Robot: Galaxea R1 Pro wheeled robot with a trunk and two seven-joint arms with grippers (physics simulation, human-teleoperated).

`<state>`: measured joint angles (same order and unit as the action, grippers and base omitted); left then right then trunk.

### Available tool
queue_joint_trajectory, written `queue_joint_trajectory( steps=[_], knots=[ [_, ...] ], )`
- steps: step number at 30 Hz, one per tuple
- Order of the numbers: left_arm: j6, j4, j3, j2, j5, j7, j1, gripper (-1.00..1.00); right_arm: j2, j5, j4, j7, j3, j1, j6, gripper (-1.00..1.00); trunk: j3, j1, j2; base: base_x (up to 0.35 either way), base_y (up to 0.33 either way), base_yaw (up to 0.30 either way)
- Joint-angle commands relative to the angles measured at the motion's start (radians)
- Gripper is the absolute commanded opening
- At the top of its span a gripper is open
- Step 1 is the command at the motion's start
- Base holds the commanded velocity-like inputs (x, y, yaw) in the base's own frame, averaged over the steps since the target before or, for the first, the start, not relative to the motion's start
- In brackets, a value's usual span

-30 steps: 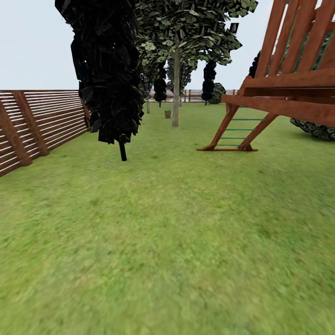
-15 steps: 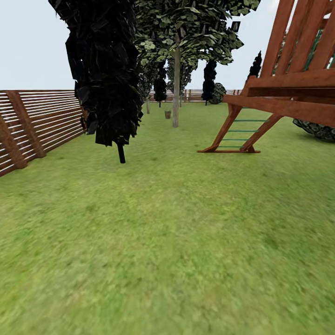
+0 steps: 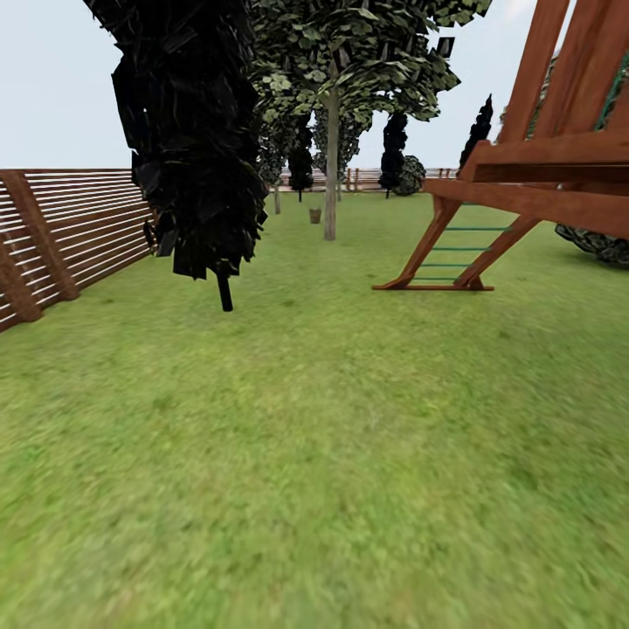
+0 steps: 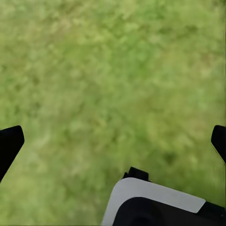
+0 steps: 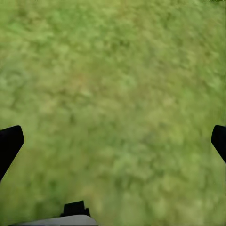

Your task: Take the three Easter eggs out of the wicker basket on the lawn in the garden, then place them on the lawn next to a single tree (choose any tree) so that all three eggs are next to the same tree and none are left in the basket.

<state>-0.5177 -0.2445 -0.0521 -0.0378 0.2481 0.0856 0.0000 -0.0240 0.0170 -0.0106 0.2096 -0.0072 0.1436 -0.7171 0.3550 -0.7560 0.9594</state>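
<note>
Green lawn (image 3: pixel 332 454) spreads ahead to the garden's brown slatted fence (image 3: pixel 79 227). Compared with a second ago the whole head view has crept forward: the dark-leaved thin tree (image 3: pixel 196 131) and the wooden playset (image 3: pixel 533 183) sit slightly larger and lower, so the camera moved, not the things. Far off, the wicker basket (image 3: pixel 314 215) stands on the grass just beside a pale trunk (image 3: pixel 330 166); the eggs are too small to make out. Both wrist views look down on bare grass: the left gripper (image 4: pixel 113 143) and right gripper (image 5: pixel 113 143) have their jaws spread wide, pinching nothing.
</note>
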Motion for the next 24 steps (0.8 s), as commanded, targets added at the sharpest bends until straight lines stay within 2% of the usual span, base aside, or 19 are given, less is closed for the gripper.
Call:
queue_joint_trajectory(
  steps=[1, 24],
  knots=[
    [-0.001, -0.001, -0.003, 0.0, -0.003, 0.002, 0.0, 1.0, 0.0, 0.001, 0.001, 0.001, 0.0, 0.001, -0.003, 1.0, 0.001, -0.001, 0.001, 0.333, 0.0, 0.0],
    [-0.006, -0.001, -0.004, 0.0, -0.004, 0.002, 0.0, 1.0, 0.001, 0.001, 0.003, 0.001, -0.001, 0.001, -0.002, 1.0, 0.001, -0.001, 0.001, 0.333, 0.0, 0.0]
  ],
)
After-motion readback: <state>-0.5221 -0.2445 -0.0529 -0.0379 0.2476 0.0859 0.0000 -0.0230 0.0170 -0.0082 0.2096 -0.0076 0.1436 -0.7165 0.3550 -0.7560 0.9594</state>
